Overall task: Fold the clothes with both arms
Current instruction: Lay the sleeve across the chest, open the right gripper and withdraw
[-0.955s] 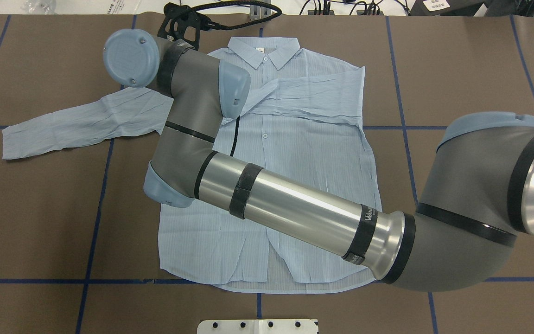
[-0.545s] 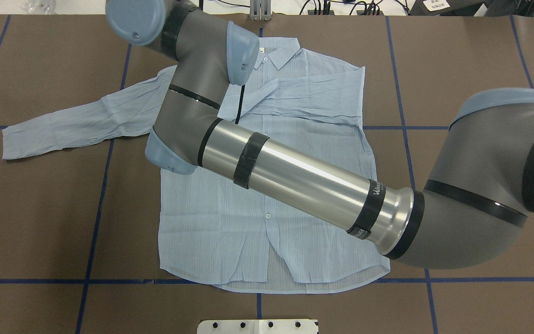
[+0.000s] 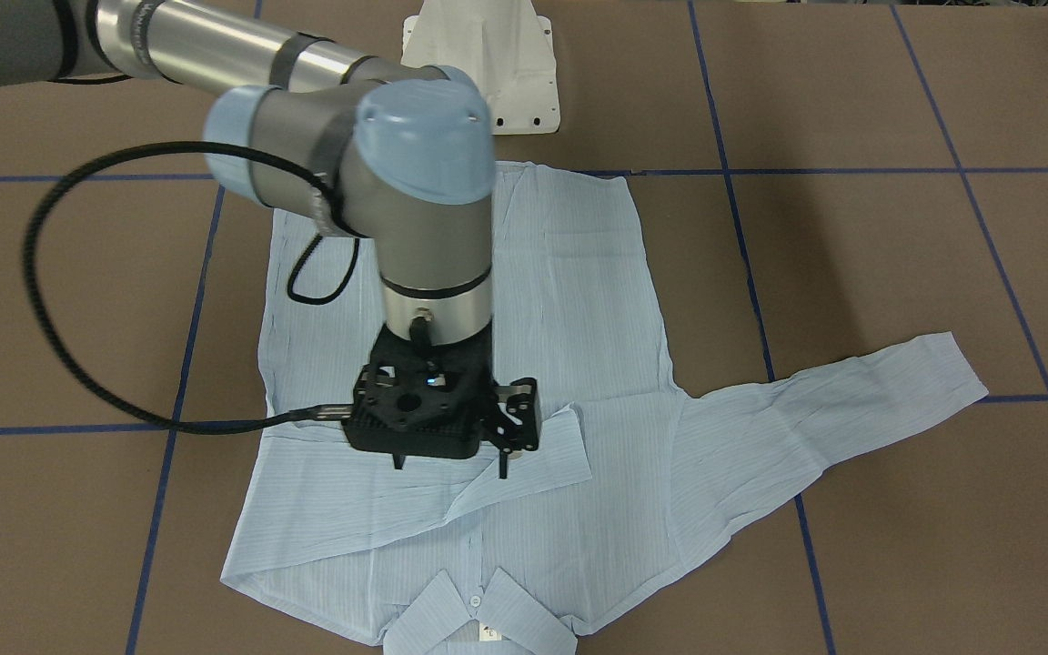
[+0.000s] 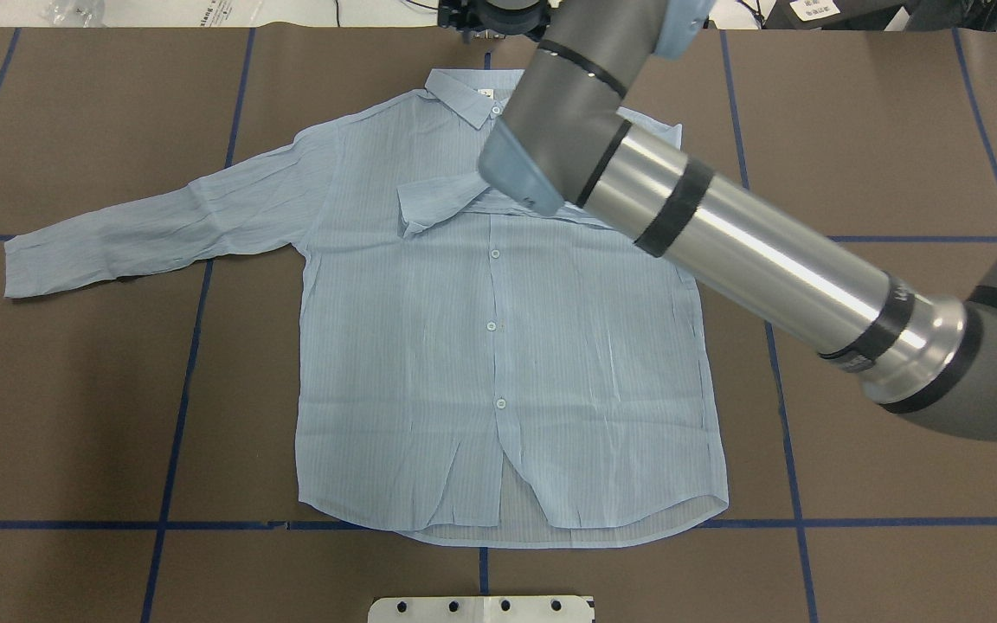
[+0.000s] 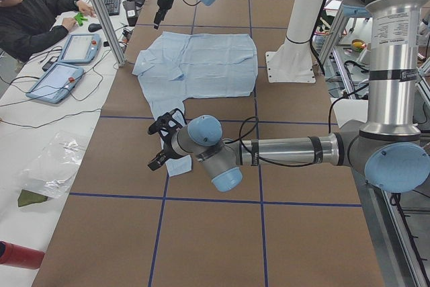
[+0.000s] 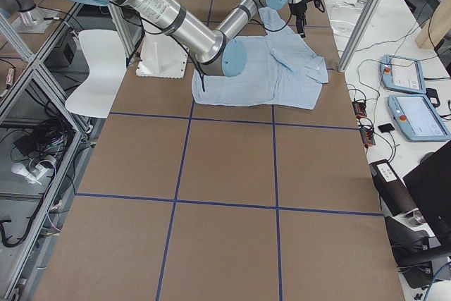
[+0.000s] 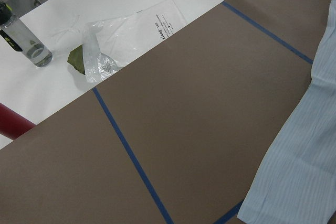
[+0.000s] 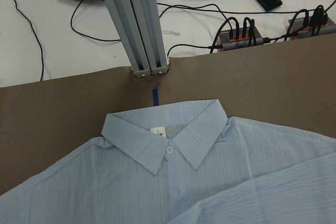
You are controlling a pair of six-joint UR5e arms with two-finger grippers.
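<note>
Surface point(image 4: 74, 389): brown paper marked with a blue tape grid.
Shirt point(image 4: 498, 346): flat and front up, with the collar point(image 4: 464, 91) on the far side from the robot. One sleeve point(image 4: 438, 195) is folded across the chest; the other sleeve point(image 4: 152, 225) is stretched out sideways.
Right arm point(image 4: 723, 242): reaches over the shirt's shoulder, wrist tilted a little off straight down.
Right pincer point(image 3: 449, 466): raised above the shirt, tips apart, gripping nothing.
Left arm point(image 5: 282, 149): forearm level and high over the surface.
Left pincer point(image 5: 160, 143): near the outstretched cuff; it is wide open.
</note>
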